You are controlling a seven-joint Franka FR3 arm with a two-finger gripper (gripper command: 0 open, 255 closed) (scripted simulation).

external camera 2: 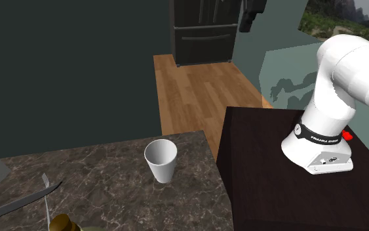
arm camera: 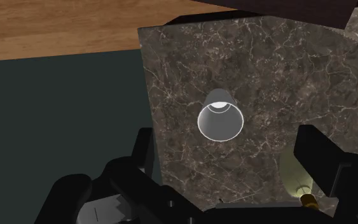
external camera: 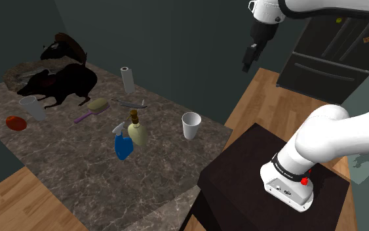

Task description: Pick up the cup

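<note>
You see a plain white cup (external camera: 191,125) (external camera 2: 160,159) (arm camera: 220,119) with a wide round top and a smaller bottom. It stands straight up, open end up, on the dark marbled counter (external camera: 78,170), near the edge by the dark box stand (external camera: 242,170). Looking down along the gripper, you see its white inside and part of its outer side. The black gripper (external camera: 246,65) (arm camera: 228,142) hangs high above the cup, fingers spread apart, touching nothing.

Second exterior view's edges crop the pincer (external camera 2: 247,25) and, perhaps, a bottle (external camera 2: 66,224)
</note>
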